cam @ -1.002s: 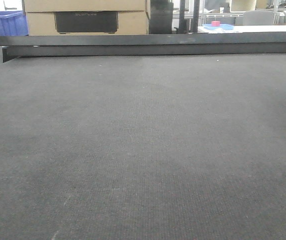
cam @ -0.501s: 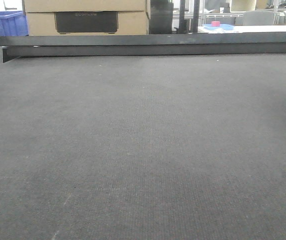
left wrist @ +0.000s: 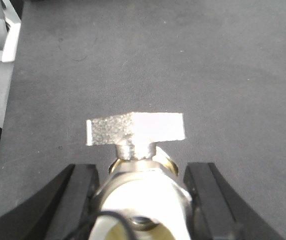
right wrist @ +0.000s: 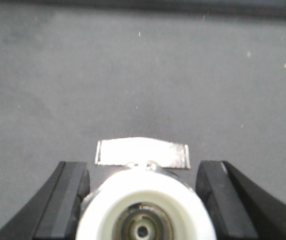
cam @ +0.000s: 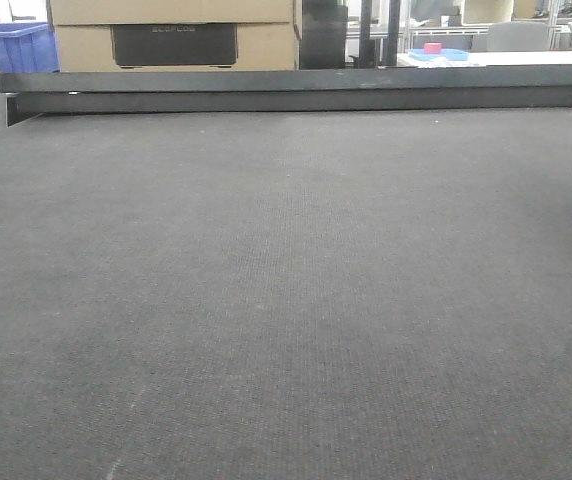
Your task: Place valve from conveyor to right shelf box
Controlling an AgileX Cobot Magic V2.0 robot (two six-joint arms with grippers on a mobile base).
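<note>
Far rail [cam: 306,90] barely moved; my left gripper [left wrist: 142,170] clamps 1 brass valve [left wrist: 143,195], right gripper [right wrist: 142,167] 1 white-capped valve [right wrist: 145,200], body-held: likely heavy, slick.

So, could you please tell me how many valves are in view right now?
2. A brass valve with a silver T-handle sits in the left hand; a white-rimmed silver-handled valve in the right hand. The dark grey woven conveyor ahead shows none.

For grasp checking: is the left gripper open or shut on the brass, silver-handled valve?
Shut: left gripper, black fingers touching both brass valve sides.
</note>
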